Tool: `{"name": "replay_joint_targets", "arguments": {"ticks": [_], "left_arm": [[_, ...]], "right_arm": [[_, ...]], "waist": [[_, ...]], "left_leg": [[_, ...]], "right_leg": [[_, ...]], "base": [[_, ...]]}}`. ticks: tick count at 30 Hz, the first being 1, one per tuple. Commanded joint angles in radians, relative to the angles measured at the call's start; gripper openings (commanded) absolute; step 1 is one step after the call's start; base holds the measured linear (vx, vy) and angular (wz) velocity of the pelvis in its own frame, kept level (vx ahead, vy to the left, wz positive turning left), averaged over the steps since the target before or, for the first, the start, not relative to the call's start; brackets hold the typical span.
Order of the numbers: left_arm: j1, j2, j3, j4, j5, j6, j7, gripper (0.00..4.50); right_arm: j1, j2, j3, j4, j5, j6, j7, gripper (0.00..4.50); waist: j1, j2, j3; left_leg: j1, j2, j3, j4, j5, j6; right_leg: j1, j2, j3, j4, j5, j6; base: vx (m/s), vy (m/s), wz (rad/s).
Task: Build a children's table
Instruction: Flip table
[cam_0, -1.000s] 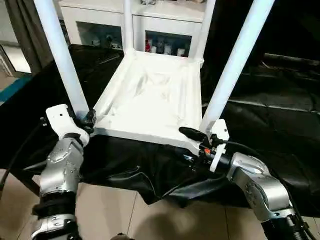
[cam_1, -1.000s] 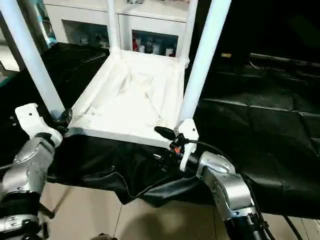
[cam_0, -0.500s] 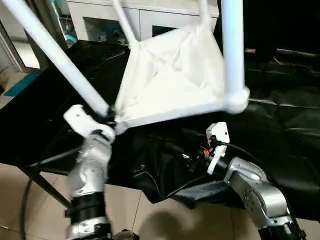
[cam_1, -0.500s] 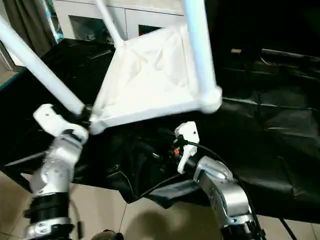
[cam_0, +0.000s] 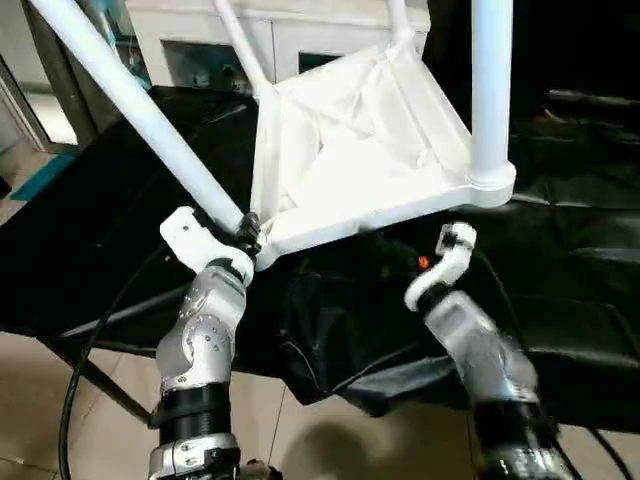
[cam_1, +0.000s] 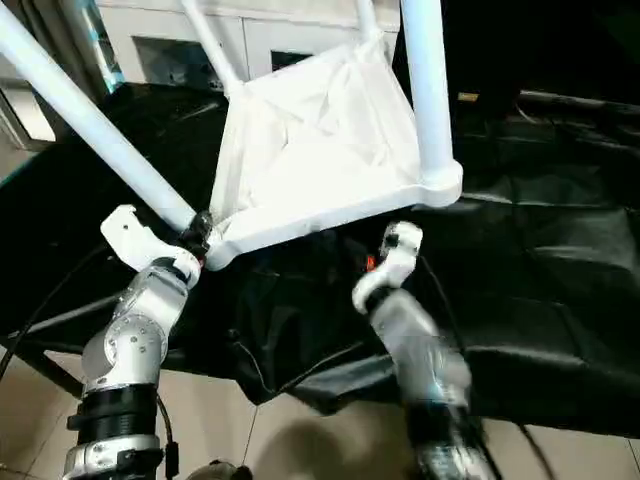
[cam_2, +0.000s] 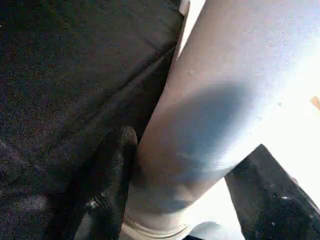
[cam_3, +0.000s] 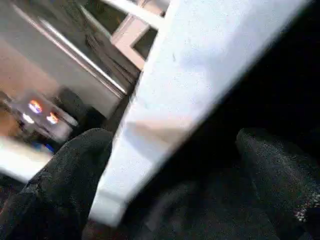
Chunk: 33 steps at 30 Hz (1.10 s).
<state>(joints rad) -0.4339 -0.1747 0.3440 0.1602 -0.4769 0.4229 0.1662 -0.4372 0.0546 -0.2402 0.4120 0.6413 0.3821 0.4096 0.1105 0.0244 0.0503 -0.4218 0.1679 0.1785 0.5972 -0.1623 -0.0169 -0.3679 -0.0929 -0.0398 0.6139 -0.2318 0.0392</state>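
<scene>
All four legs sit in the children's table (cam_0: 350, 150), upside down and tilted. Left hand (cam_0: 245, 228) grips one leg (cam_0: 150, 120); right hand (cam_3: 170, 200) gapes wide, empty. Flipping upright remains.

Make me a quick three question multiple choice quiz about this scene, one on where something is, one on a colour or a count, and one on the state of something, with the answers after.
1. Where does the left gripper grip the children's table?
A. On a leg just above its corner socket
B. On the middle of the top's far edge
C. On the tip of a leg

2. What colour is the cloth under the table?
A. Red
B. Black
C. Yellow

3. How does the table sit?
A. Standing on its legs
B. Flat and upside down on the cloth
C. Upside down and tilted, legs pointing up

Answers:
1. A: the left wrist view has a black finger on each side of the leg, near its base.
2. B: black cloth lies all around the table.
3. C: the ribbed underside faces the camera, and one corner is raised over the right gripper.
</scene>
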Motion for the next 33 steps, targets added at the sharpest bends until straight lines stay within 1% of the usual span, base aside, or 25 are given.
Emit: {"name": "replay_joint_targets", "arguments": {"ticks": [1,3,4,5,7,8,10,11,12,13,14,15,17,18,19,20,21,22,23,25,26,27,30,31,33], "left_arm": [[-0.016,-0.068,-0.01,-0.047,-0.071,0.004,-0.005,2.54],[-0.005,-0.081,-0.018,-0.055,-0.069,0.007,-0.003,2.54],[-0.002,-0.083,-0.02,-0.058,-0.068,0.008,-0.003,2.54],[0.001,-0.085,-0.023,-0.061,-0.067,0.009,-0.002,2.54],[0.006,-0.089,-0.025,-0.067,-0.068,0.014,-0.001,2.54],[0.014,-0.093,-0.03,-0.077,-0.07,0.022,-0.001,2.54],[0.032,-0.096,-0.041,-0.096,-0.079,0.045,-0.005,2.54],[0.044,-0.098,-0.051,-0.11,-0.084,0.059,-0.007,2.54],[0.055,-0.102,-0.061,-0.123,-0.088,0.072,-0.009,2.54],[0.055,-0.102,-0.061,-0.123,-0.088,0.072,-0.009,2.54],[0.071,-0.107,-0.076,-0.143,-0.096,0.091,-0.014,2.54],[0.08,-0.112,-0.084,-0.154,-0.098,0.098,-0.014,2.54],[0.09,-0.117,-0.093,-0.167,-0.103,0.107,-0.015,2.54],[0.096,-0.122,-0.098,-0.176,-0.105,0.114,-0.014,2.54],[0.101,-0.126,-0.103,-0.182,-0.107,0.121,-0.015,2.54],[0.105,-0.129,-0.106,-0.188,-0.107,0.13,-0.016,2.54],[0.108,-0.136,-0.11,-0.194,-0.106,0.138,-0.017,2.54],[0.107,-0.137,-0.11,-0.194,-0.106,0.138,-0.016,2.54],[0.107,-0.137,-0.11,-0.194,-0.106,0.139,-0.016,2.54],[0.101,-0.138,-0.107,-0.192,-0.106,0.14,-0.015,2.54],[0.101,-0.138,-0.107,-0.192,-0.106,0.14,-0.015,2.54],[0.094,-0.138,-0.102,-0.188,-0.106,0.139,-0.016,2.54],[0.082,-0.135,-0.094,-0.176,-0.102,0.139,-0.018,2.54],[0.08,-0.135,-0.093,-0.173,-0.102,0.139,-0.018,2.54],[0.077,-0.135,-0.093,-0.166,-0.101,0.138,-0.018,2.54]], "right_arm": [[-0.041,0.008,-0.046,0.064,0.057,-0.017,0.006,4.5],[-0.115,0.017,-0.104,0.172,0.102,-0.051,0.0,4.5],[-0.134,0.015,-0.111,0.201,0.101,-0.063,-0.002,4.5],[-0.146,0.013,-0.115,0.219,0.098,-0.071,-0.002,4.5],[-0.171,0.011,-0.124,0.253,0.092,-0.085,0.005,4.5],[-0.204,0.011,-0.145,0.295,0.099,-0.1,0.009,4.5],[-0.258,0.007,-0.176,0.369,0.104,-0.132,-0.004,4.5],[-0.293,0.001,-0.194,0.422,0.107,-0.153,-0.015,4.5],[-0.327,-0.007,-0.211,0.473,0.113,-0.167,-0.024,4.5],[-0.327,-0.007,-0.211,0.473,0.113,-0.167,-0.024,4.5],[-0.361,-0.013,-0.226,0.525,0.118,-0.184,-0.031,4.5],[-0.378,-0.016,-0.231,0.551,0.119,-0.192,-0.03,4.5],[-0.395,-0.018,-0.238,0.58,0.12,-0.197,-0.027,4.5],[-0.409,-0.021,-0.244,0.605,0.118,-0.201,-0.021,4.5],[-0.416,-0.023,-0.243,0.622,0.112,-0.199,-0.019,4.5],[-0.429,-0.027,-0.248,0.651,0.102,-0.204,-0.012,4.22],[-0.443,-0.028,-0.255,0.682,0.094,-0.21,-0.001,4.14],[-0.447,-0.029,-0.259,0.689,0.096,-0.211,0.002,4.14],[-0.448,-0.029,-0.26,0.691,0.096,-0.211,0.002,4.09],[-0.458,-0.035,-0.269,0.712,0.098,-0.221,0.003,3.79],[-0.459,-0.035,-0.269,0.712,0.098,-0.221,0.003,3.71],[-0.463,-0.042,-0.272,0.724,0.095,-0.226,0.002,3.71],[-0.48,-0.057,-0.281,0.751,0.088,-0.239,0.008,3.36],[-0.484,-0.06,-0.284,0.756,0.087,-0.242,0.009,3.3],[-0.49,-0.066,-0.291,0.762,0.087,-0.246,0.013,3.07]], "waist": [[-0.002,-0.008,-0.076],[0.002,-0.013,-0.079],[0.0,-0.011,-0.079],[0.002,-0.02,-0.079],[0.006,-0.018,-0.083],[0.005,-0.025,-0.085],[0.008,-0.021,-0.092],[0.005,-0.03,-0.089],[0.01,-0.03,-0.086],[0.01,-0.03,-0.086],[0.012,-0.028,-0.083],[0.01,-0.038,-0.081],[0.011,-0.039,-0.082],[0.01,-0.035,-0.083],[0.008,-0.047,-0.082],[0.01,-0.043,-0.083],[0.009,-0.048,-0.082],[0.011,-0.047,-0.083],[0.01,-0.053,-0.082],[0.011,-0.052,-0.083],[0.011,-0.06,-0.083],[0.012,-0.058,-0.082],[0.008,-0.059,-0.078],[0.008,-0.052,-0.078],[0.006,-0.057,-0.075]], "left_leg": [[0.039,0.058,-0.02,-0.065,-0.079,0.046],[0.04,0.058,-0.018,-0.061,-0.045,0.059],[0.038,0.058,-0.018,-0.061,-0.04,0.061],[0.039,0.057,-0.014,-0.058,-0.038,0.067],[0.037,0.057,-0.014,-0.054,-0.006,0.082],[0.035,0.056,-0.012,-0.051,0.015,0.093],[0.031,0.054,-0.013,-0.04,0.069,0.116],[0.024,0.052,-0.009,-0.037,0.076,0.131],[0.024,0.053,-0.006,-0.038,0.044,0.132],[0.024,0.053,-0.006,-0.038,0.044,0.132],[0.03,0.06,-0.003,-0.039,0.014,0.126],[0.028,0.06,-0.002,-0.042,0.013,0.118],[0.03,0.061,0.0,-0.041,0.014,0.115],[0.03,0.061,0.0,-0.04,0.012,0.109],[0.029,0.061,0.002,-0.04,0.014,0.112],[0.029,0.06,0.002,-0.039,0.021,0.112],[0.029,0.06,0.003,-0.039,0.021,0.113],[0.028,0.059,0.003,-0.037,0.028,0.116],[0.028,0.059,0.005,-0.036,0.033,0.12],[0.027,0.059,0.004,-0.035,0.046,0.126],[0.026,0.058,0.005,-0.033,0.051,0.129],[0.026,0.059,0.005,-0.034,0.049,0.129],[0.028,0.061,0.006,-0.036,0.012,0.108],[0.029,0.062,0.005,-0.036,0.004,0.103],[0.03,0.062,0.006,-0.038,-0.021,0.091]], "right_leg": [[0.027,-0.053,0.024,-0.049,0.117,-0.231],[0.027,-0.053,0.023,-0.044,0.154,-0.236],[0.027,-0.054,0.023,-0.04,0.16,-0.243],[0.026,-0.053,0.022,-0.042,0.161,-0.246],[0.027,-0.054,0.022,-0.036,0.189,-0.246],[0.027,-0.054,0.021,-0.032,0.21,-0.248],[0.024,-0.052,0.02,-0.021,0.263,-0.257],[0.02,-0.053,0.019,-0.019,0.268,-0.271],[0.018,-0.056,0.019,-0.022,0.216,-0.279],[0.018,-0.056,0.019,-0.022,0.216,-0.279],[0.012,-0.054,0.02,-0.025,0.17,-0.273],[0.015,-0.051,0.018,-0.026,0.159,-0.265],[0.014,-0.052,0.019,-0.024,0.162,-0.262],[0.013,-0.052,0.019,-0.022,0.162,-0.26],[0.014,-0.05,0.019,-0.023,0.167,-0.259],[0.014,-0.052,0.019,-0.02,0.172,-0.261],[0.013,-0.051,0.019,-0.021,0.172,-0.261],[0.014,-0.052,0.02,-0.019,0.182,-0.263],[0.013,-0.051,0.021,-0.019,0.19,-0.262],[0.013,-0.052,0.021,-0.016,0.211,-0.263],[0.015,-0.051,0.022,-0.013,0.217,-0.263],[0.014,-0.051,0.022,-0.014,0.214,-0.262],[0.011,-0.05,0.023,-0.018,0.172,-0.263],[0.01,-0.05,0.023,-0.017,0.165,-0.261],[0.01,-0.049,0.024,-0.021,0.143,-0.257]], "base": [[0.0,0.0,0.0],[0.0,0.0,0.0],[0.0,0.0,0.0],[0.0,0.0,0.0],[0.0,0.0,0.0],[0.0,0.0,0.0],[0.0,0.0,0.0],[0.0,0.0,0.0],[0.0,0.0,0.0],[0.0,0.0,0.0],[0.0,0.0,0.0],[0.0,0.0,0.0],[0.0,0.0,0.0],[0.0,0.0,0.0],[0.0,0.0,0.0],[0.0,0.0,0.0],[0.0,0.0,0.0],[0.0,0.0,0.0],[0.0,0.0,0.0],[0.0,0.0,0.0],[0.0,0.0,0.0],[0.0,0.0,0.0],[0.0,0.0,0.0],[0.0,0.0,0.0],[0.0,0.0,0.0]]}}
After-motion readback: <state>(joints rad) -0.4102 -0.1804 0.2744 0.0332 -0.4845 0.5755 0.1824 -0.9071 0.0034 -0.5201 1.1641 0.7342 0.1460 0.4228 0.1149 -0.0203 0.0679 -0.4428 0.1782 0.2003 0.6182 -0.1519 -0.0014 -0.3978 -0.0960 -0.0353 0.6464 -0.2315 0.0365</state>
